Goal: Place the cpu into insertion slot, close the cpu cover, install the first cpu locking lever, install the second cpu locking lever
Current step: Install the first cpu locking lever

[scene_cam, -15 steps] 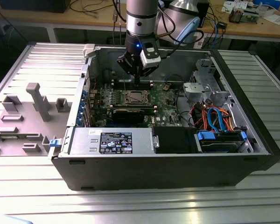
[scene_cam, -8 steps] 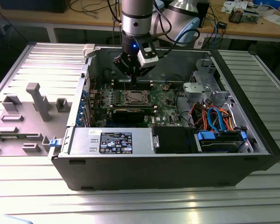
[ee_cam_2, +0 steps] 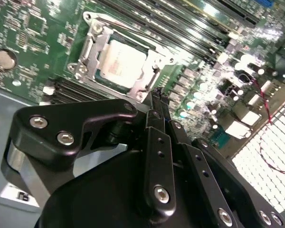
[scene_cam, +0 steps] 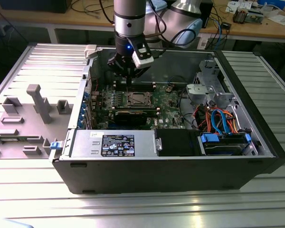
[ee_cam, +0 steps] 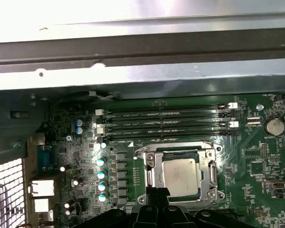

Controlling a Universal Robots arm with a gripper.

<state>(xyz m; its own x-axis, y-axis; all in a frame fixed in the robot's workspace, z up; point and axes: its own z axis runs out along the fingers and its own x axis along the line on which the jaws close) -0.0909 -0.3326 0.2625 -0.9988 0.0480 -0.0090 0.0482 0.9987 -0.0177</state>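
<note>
At the exterior view's left a grey fixture tray (scene_cam: 19,123) with upright holders lies beside the open computer case (scene_cam: 180,180). Further right, the arm reaches down into the case and the gripper (scene_cam: 128,76) hangs low over the green circuit board (scene_cam: 168,111), above the long black memory slots (ee_cam: 166,124) and just beside the socket. In the second wrist view its fingers (ee_cam_2: 157,118) run together to a single tip. It looks clenched, with nothing between them.

Just past that tip sits the insertion slot (ee_cam: 214,151), and the cpu (ee_cam: 179,175) already lies flat inside it, its dull silver top facing up. The cpu cover (ee_cam: 153,175) appears to be folded down over the chip, its frame lying around the metal top so that the chip shows through the window. Thin metal rods run along the socket's edges and seem to lie low. I cannot tell whether either locking lever is hooked under its catch.

As I judge it, placing the chip is done and the cover looks closed, so the work stands at the levers. Nearer the camera are the black graphics card (scene_cam: 133,115) and the power supply (scene_cam: 114,144), and at the exterior view's right blue and orange cables (scene_cam: 218,118) run to the drive bay
</note>
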